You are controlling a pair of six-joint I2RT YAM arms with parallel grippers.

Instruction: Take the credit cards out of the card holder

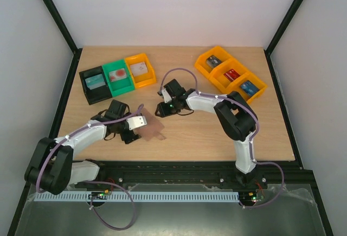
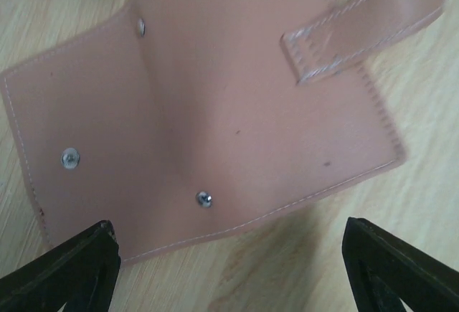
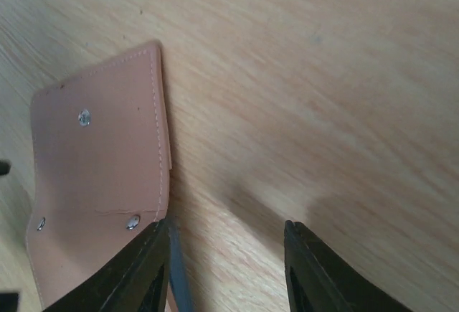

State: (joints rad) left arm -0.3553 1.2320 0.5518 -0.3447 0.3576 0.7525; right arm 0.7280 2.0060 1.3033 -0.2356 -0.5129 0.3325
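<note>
Tan card holder (image 1: 152, 129) lies spread open on the worktop (image 1: 190, 138) between the arms, outer face up and strap (image 2: 366, 29) flung aside. The left gripper (image 2: 229, 272) hangs tilted over it, jaws wide apart and clamping nothing. The right gripper (image 3: 229, 269) sits at its edge, jaws apart over bare wood. At the back left lie a teal card (image 1: 95, 82) in the black bin (image 1: 97, 99), a whitish-red card (image 1: 117, 75) in the green bin (image 1: 122, 89) and a grey card (image 1: 140, 68) in the orange bin (image 1: 143, 82), one apiece, likely sorted there. So the holder looks emptied

Light wooden table (image 1: 206, 138), plain white walls (image 1: 173, 8), black corner posts (image 1: 54, 11), soft even light
</note>
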